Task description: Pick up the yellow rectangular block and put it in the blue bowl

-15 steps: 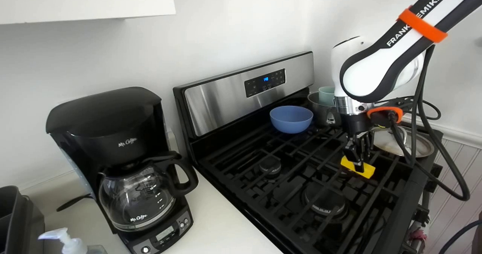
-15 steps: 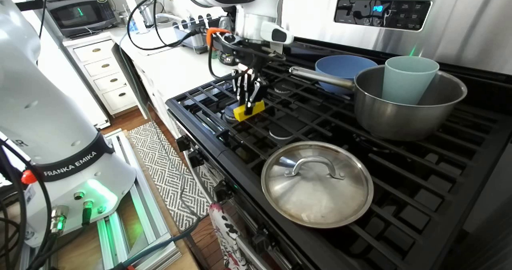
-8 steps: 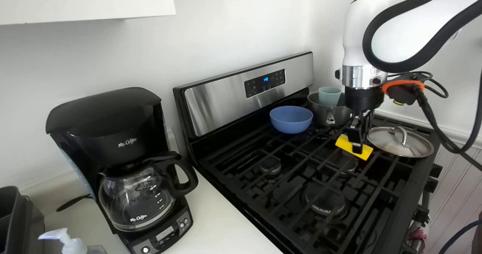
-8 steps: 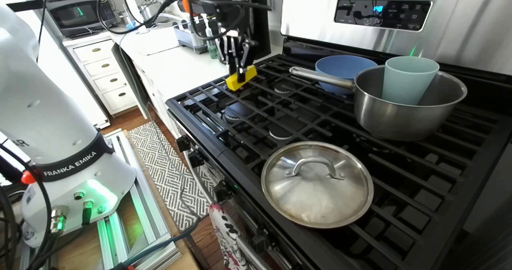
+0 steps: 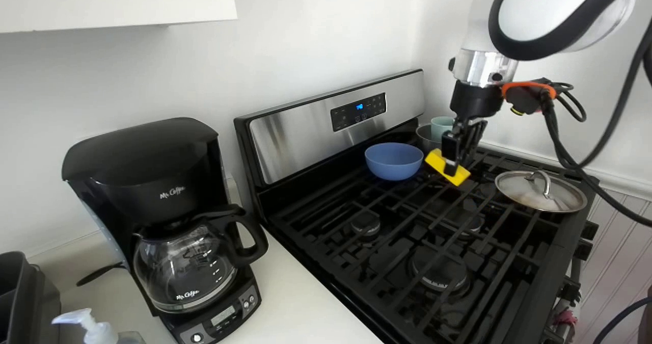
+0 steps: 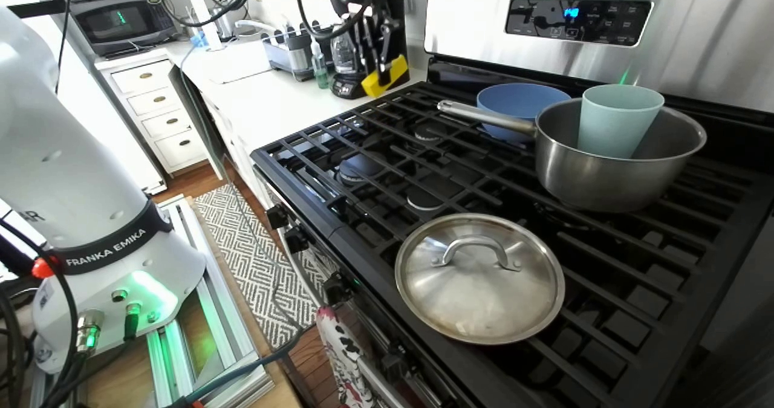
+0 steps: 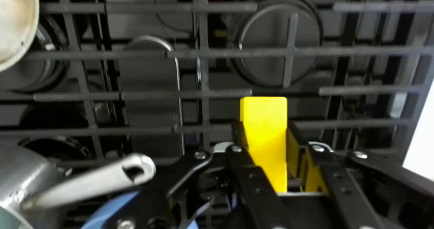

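Gripper (image 7: 265,129) clamps yellow rectangular block (image 7: 266,139) midair above black stove grates (image 7: 118,55), apart from blue bowl (image 5: 394,163), which sits beside steel pot (image 6: 604,181) holding pale-green cup (image 6: 620,124); round metal lid (image 6: 481,293) lies on grates.

Our wrist view's right behind the fingers (image 7: 256,185), staring down at the stove (image 7: 223,93). In an exterior view we look down past the nearby coffee maker (image 5: 168,206), fingers well beyond; in an exterior view, over the lid (image 6: 481,293), fingers farther off. Both share the stove beneath them.
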Available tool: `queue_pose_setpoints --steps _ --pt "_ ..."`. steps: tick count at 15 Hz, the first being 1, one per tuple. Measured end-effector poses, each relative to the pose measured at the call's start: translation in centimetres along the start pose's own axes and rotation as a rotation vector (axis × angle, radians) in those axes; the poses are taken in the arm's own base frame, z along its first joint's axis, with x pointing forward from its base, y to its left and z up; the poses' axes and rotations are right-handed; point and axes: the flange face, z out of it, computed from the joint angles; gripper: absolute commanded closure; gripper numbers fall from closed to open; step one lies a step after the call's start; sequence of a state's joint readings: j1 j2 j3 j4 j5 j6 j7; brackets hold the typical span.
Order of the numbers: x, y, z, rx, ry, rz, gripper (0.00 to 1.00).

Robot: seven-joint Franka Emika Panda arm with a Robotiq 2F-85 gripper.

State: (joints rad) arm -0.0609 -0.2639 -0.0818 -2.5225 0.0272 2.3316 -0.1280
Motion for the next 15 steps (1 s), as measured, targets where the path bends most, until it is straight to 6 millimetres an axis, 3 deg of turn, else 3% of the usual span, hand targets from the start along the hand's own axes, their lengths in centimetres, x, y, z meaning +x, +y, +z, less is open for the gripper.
queue_pose_setpoints --steps 3,6,8,11,15 --pt "4.9 0.8 -4.0 0.029 0.151 0.085 0.92" --pt "9.5 3.6 -5.8 0.03 0.21 0.215 0.92" --pt "11.9 5.9 -5.4 0.026 0.217 0.303 0.92" --pt "14.7 9.0 -3.1 0.036 0.203 0.422 0.92" --pt "17.1 11.3 0.2 0.053 0.179 0.526 0.92"
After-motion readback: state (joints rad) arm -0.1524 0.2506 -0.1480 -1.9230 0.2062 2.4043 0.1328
